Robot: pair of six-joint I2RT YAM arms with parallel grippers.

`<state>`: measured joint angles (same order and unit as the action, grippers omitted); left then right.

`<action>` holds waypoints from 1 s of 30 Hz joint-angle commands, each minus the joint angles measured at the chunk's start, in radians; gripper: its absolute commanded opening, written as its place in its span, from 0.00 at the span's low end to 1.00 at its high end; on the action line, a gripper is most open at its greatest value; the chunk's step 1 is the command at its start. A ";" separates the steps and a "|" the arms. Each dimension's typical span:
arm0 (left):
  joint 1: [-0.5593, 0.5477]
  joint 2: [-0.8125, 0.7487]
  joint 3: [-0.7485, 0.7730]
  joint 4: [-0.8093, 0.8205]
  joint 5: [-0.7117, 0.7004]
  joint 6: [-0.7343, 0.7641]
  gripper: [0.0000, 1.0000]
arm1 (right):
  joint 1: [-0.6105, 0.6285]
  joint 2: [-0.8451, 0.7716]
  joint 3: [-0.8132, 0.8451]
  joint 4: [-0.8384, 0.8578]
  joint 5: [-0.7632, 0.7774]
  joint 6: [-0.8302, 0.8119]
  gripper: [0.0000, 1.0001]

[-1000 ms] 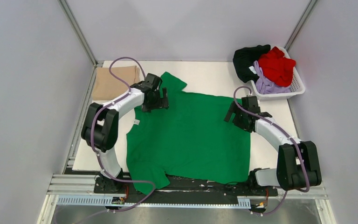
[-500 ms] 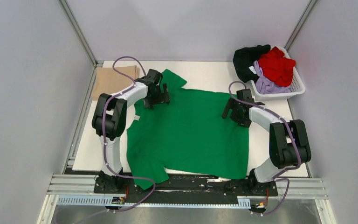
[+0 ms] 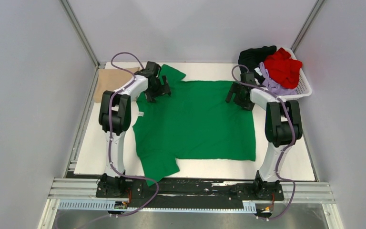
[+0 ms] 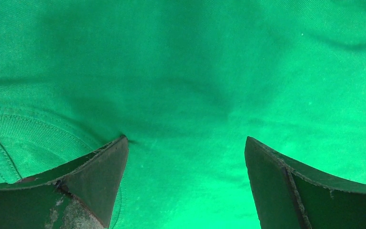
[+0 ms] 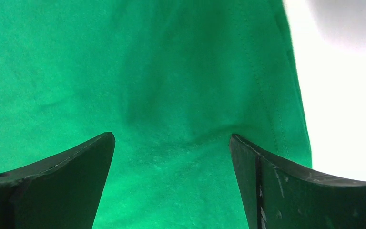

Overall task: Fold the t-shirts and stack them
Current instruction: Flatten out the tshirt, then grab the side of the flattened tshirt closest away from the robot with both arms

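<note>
White basket (image 3: pixel 306 90) close beside right pincer (image 3: pixel 238 99), tan shirt (image 3: pixel 106 85) lying beside left pincer (image 3: pixel 157 94), bare table (image 3: pixel 219 168) along near edge

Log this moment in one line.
green t-shirt spread flat | left fingers open near collar | right fingers open near hem | not folded yet

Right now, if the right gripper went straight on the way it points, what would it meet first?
The green t-shirt, just inside its hem. The right gripper points down at the cloth with its jaws open. It may be touching the cloth; the depth is unclear.
</note>
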<state>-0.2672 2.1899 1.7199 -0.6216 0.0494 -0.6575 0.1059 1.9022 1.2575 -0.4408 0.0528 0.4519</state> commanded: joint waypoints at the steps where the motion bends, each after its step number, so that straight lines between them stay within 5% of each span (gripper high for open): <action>1: 0.015 0.120 0.049 0.006 -0.007 -0.009 1.00 | -0.036 0.143 0.130 -0.005 0.032 -0.031 1.00; 6: 0.017 0.155 0.152 -0.046 -0.029 -0.003 1.00 | -0.037 0.175 0.221 -0.047 0.052 -0.056 1.00; 12: 0.004 0.003 0.139 -0.063 -0.046 0.031 1.00 | -0.035 -0.002 0.102 -0.053 0.045 -0.023 1.00; 18: -0.082 -0.287 -0.116 -0.043 -0.101 0.043 1.00 | -0.022 -0.318 -0.145 -0.015 0.028 0.026 1.00; 30: -0.509 -0.871 -0.748 -0.235 -0.283 -0.101 1.00 | -0.027 -0.952 -0.574 0.014 0.111 0.182 1.00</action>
<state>-0.6647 1.4117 1.0977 -0.7059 -0.1371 -0.6762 0.0799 1.0836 0.7563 -0.4511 0.0967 0.5552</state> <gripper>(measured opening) 0.998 0.998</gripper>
